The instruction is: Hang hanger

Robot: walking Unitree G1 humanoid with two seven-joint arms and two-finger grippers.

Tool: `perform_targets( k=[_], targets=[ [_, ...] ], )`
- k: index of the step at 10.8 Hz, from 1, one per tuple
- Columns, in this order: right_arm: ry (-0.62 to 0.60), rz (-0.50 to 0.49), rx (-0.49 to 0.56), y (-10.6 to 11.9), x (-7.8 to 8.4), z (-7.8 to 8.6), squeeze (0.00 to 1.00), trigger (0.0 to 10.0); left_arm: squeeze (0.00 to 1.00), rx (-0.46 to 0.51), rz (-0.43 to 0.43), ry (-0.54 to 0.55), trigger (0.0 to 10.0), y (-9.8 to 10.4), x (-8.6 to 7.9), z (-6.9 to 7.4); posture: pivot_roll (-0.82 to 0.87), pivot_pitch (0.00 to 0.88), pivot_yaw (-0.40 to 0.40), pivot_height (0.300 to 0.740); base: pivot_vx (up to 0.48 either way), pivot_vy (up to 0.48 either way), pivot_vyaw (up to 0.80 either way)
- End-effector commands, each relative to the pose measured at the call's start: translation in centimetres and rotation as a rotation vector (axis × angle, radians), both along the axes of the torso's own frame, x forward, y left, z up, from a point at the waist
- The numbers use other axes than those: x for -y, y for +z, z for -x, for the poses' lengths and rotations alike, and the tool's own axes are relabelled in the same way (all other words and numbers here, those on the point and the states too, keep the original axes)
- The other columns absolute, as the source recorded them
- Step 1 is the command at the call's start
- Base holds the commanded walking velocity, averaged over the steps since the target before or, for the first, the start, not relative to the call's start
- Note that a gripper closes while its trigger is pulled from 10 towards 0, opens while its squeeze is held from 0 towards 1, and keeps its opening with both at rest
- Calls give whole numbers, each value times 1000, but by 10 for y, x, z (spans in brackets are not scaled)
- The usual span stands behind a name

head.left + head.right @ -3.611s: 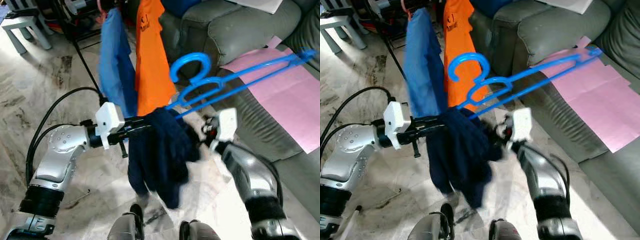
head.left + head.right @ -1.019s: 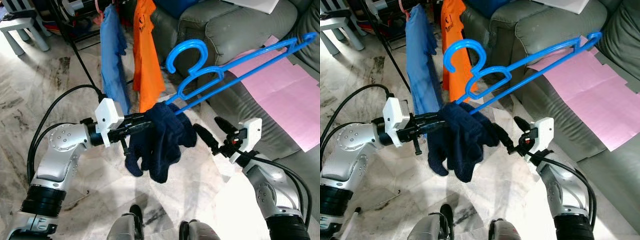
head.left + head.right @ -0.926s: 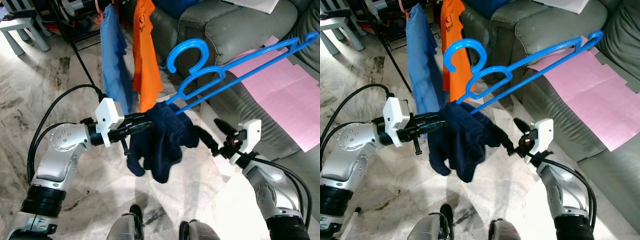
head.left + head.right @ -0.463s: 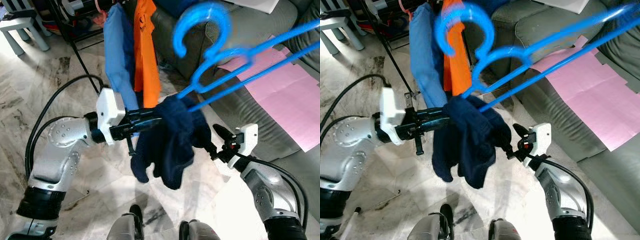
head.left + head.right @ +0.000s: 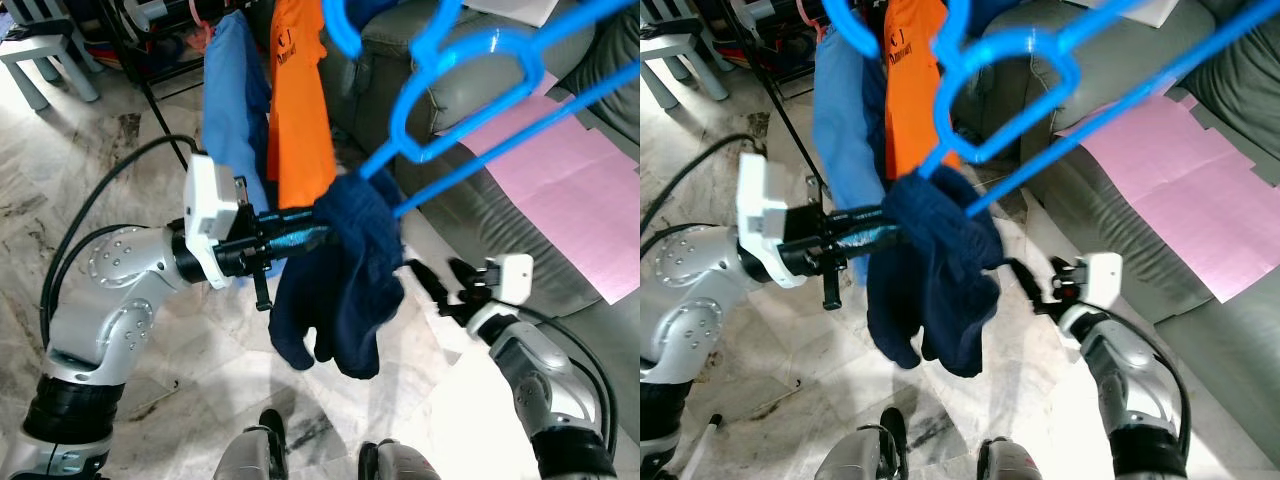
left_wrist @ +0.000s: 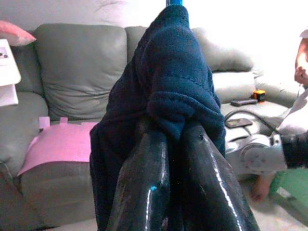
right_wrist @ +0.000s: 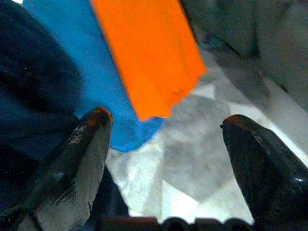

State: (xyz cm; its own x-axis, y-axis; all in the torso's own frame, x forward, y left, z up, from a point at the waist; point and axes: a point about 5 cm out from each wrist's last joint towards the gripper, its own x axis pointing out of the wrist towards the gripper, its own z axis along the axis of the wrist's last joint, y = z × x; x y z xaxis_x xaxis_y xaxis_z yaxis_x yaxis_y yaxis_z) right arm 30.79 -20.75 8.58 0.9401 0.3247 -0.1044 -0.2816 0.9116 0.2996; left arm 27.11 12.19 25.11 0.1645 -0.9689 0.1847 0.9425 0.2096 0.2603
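left gripper [image 5: 300, 238]: raised at chest height, fingers [image 6: 144, 192] closed tight on a fold of navy cloth [image 5: 345, 280]; cloth hangs down in loose lobes below the grip.
hanger [image 5: 470, 95]: blue plastic, lower end buried in the navy cloth at the left gripper, body slanting up and to the right across the sofa, hook at the top edge of the head views near the orange shirt.
right gripper [image 7: 163, 159]: lower and to the right of the cloth, fingers spread wide, holding nothing; points toward the hung clothes, apart from the navy cloth.
orange shirt [image 5: 300, 110]: hanging behind the left gripper, just beside the light blue garment [image 5: 235, 90] on its left.
rack [image 5: 150, 70]: black frame, behind both garments.
sofa [image 5: 480, 60]: grey, at the right, behind the hanger.
pink sheet [image 5: 560, 190]: lying flat on the sofa seat.
floor [image 5: 60, 170]: pale marble tiles.
small table [image 5: 45, 55]: light, far left corner.
person [image 6: 301, 67]: an arm and a bare foot at the edge of the left wrist view.
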Motion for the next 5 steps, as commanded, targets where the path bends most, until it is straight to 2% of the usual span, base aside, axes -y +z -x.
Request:
perform_targets(
  k=[1,2,3,4,5],
  targets=[
    [-56,-34,-61,-10,9,3,0,0,0,48,17,-20,0,13,-1,6,-57,269,11,740,0,0,0],
    [-67,-46,-46,-6,11,1,0,0,0,41,1,-19,0,10,-2,6,-57,269,11,740,0,0,0],
    [4,-74,38,9,4,0,0,10000,0,27,-20,-3,0,4,-3,4,-55,268,11,740,0,0,0],
    [72,-91,97,21,-2,2,0,10000,0,16,-46,25,0,-4,-5,1,-57,267,12,740,0,0,0],
    [168,-122,147,35,-10,7,1000,10000,0,8,-86,86,0,-20,-9,-6,-60,266,13,740,0,0,0]
  ],
)
